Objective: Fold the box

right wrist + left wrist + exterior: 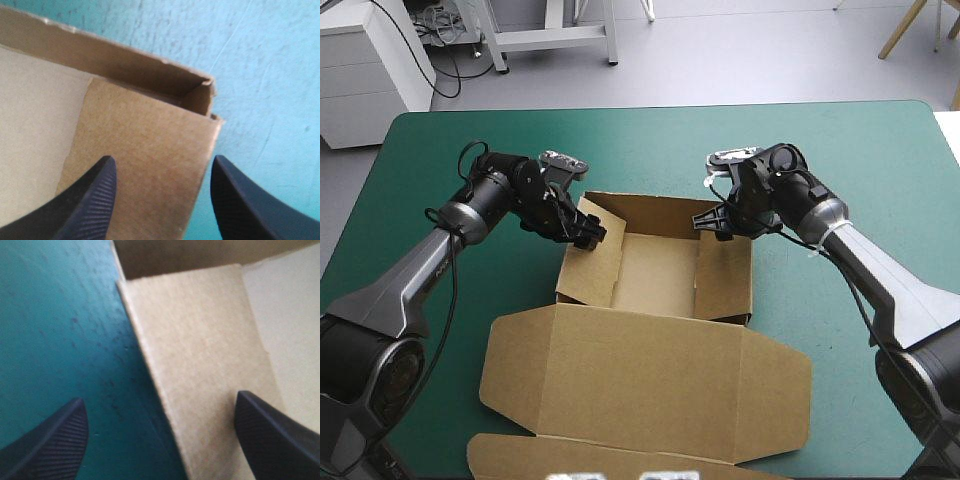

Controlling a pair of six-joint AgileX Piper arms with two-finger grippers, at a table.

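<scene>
The brown box (655, 270) stands mid-table as an open tray with its side walls raised, and its lid (650, 375) lies flat toward the near edge. My left gripper (588, 232) is at the far end of the box's left wall. It is open (160, 445), with the wall flap (200, 350) between its fingers: one finger over the teal-green cover (60, 330), the other inside the box. My right gripper (711, 222) is at the far end of the right wall. It is also open (162, 200) and straddles that wall flap (145, 150) near the far right corner.
The flat lid with its side flaps (775, 385) reaches almost to the table's near edge. Teal-green cover (650, 150) stretches from the box's far wall to the table's far edge and to both sides of the box.
</scene>
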